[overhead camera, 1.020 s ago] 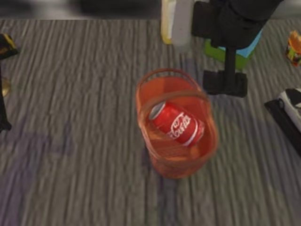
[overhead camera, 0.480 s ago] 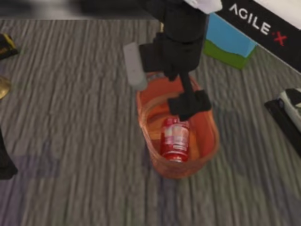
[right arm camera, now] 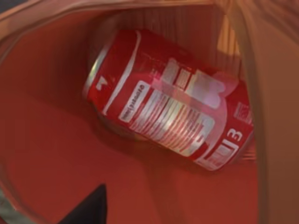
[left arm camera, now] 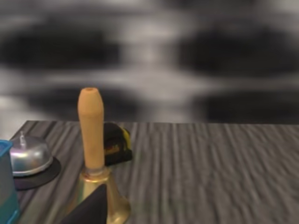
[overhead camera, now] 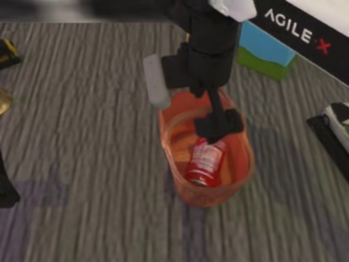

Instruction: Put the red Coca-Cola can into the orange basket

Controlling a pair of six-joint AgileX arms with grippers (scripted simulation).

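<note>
Right gripper [overhead camera: 219, 123] is seen inside the far end of the orange basket [overhead camera: 172, 158], just above the red Coca-Cola can [overhead camera: 205, 161]; whether its fingers are parted or closed cannot be told, and no grasp on the can is visible. The can is lying tilted on the basket floor, label side shown in the right wrist view [right arm camera: 168, 116]. Blue and green carton [overhead camera: 267, 49] is located beyond the basket. Left arm is parked at the table's left edge, near a brass handbell [left arm camera: 96, 177].

Far end of basket [overhead camera: 180, 174] hidden under right arm, its handle partly visible, can [overhead camera: 206, 161] top covered by right gripper [overhead camera: 219, 123], carton [overhead camera: 268, 50] partly hidden, fingers unclear, left gripper mostly out of view
</note>
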